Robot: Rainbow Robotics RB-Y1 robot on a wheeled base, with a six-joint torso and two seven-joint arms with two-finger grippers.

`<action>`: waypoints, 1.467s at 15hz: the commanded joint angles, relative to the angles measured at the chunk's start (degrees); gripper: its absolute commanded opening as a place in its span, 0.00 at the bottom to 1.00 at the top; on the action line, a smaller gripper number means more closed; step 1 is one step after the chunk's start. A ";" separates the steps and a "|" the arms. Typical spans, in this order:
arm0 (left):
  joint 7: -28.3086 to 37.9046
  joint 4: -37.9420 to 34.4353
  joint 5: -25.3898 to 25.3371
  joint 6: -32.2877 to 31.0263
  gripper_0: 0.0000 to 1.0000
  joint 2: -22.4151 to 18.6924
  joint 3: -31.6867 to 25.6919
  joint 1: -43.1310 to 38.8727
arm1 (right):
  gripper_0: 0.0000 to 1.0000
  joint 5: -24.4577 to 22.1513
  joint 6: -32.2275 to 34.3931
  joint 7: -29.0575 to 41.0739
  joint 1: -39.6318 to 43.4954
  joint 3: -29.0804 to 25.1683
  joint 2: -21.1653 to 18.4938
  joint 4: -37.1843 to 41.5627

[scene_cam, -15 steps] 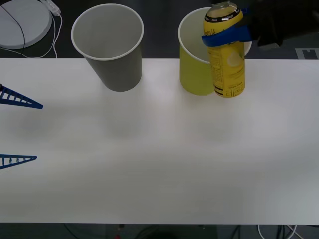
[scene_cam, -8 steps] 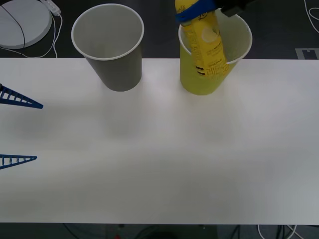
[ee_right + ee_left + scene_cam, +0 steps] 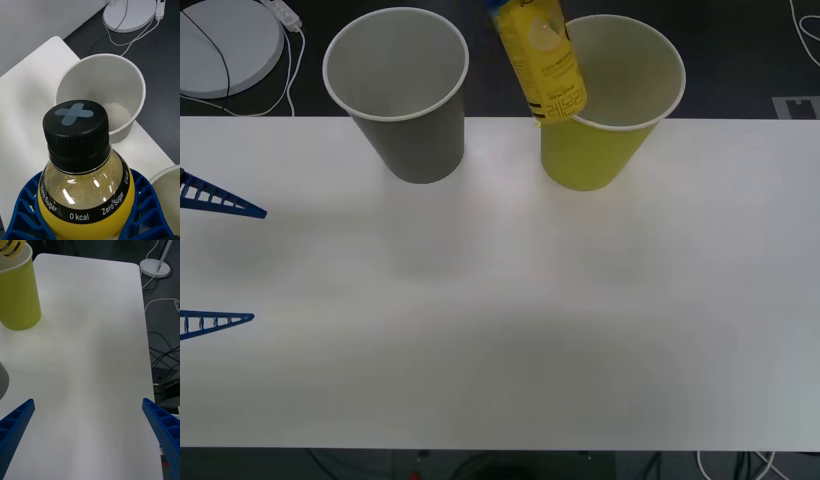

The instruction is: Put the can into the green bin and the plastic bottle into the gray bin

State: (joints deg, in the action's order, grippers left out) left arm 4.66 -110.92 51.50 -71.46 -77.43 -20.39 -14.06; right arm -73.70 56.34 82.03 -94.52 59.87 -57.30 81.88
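The white table (image 3: 500, 300) serves as the landmark. At its near left edge the left gripper (image 3: 215, 265) hangs idle, its two blue ribbed fingers (image 3: 220, 200) spread wide with nothing between them; the left wrist view shows the same spread over bare tabletop.

Farther back, along the table's far edge, stand the two cups. The gray bin (image 3: 400, 95) is at the far left-centre, upright, and looks empty inside. The green bin (image 3: 610, 100) is at the far right-centre, also upright, well apart from the gray one.

Above the table's far edge, between the two cups, the plastic bottle (image 3: 540, 60) hangs in the air, tilted, its lower end just overlapping the green bin's near-left rim. In the right wrist view the right gripper (image 3: 90, 210) is clamped round the bottle just below its black cap (image 3: 77, 131), blue fingers (image 3: 150, 202) pressing both sides, with the gray bin's open mouth beyond the cap.
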 commanded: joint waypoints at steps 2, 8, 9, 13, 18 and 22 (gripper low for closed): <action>0.00 0.00 0.00 0.00 1.00 0.00 0.00 0.00 | 0.00 0.49 0.00 -0.03 -4.80 3.76 5.53 -7.88; 0.00 0.00 0.00 0.00 1.00 0.00 0.00 0.00 | 0.00 1.19 0.09 0.15 -10.78 8.77 15.29 -21.24; 0.00 0.00 0.00 0.00 1.00 0.00 0.00 0.00 | 0.00 1.37 0.09 0.15 -11.66 9.74 16.96 -23.61; 0.00 0.00 0.00 0.00 1.00 0.00 0.00 0.00 | 0.00 1.46 0.00 0.15 -15.00 12.38 25.66 -35.30; 0.00 0.00 0.00 0.00 1.00 0.00 0.00 0.00 | 0.00 1.63 -0.27 0.15 -18.33 13.52 33.39 -44.97; 0.00 0.00 0.00 0.00 1.00 0.00 0.00 0.00 | 0.00 1.99 -0.88 0.15 -20.53 15.10 38.40 -50.59</action>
State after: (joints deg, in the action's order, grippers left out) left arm 4.66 -110.92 51.50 -71.46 -77.43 -20.39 -14.06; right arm -71.84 55.61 82.18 -114.72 74.79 -19.93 32.60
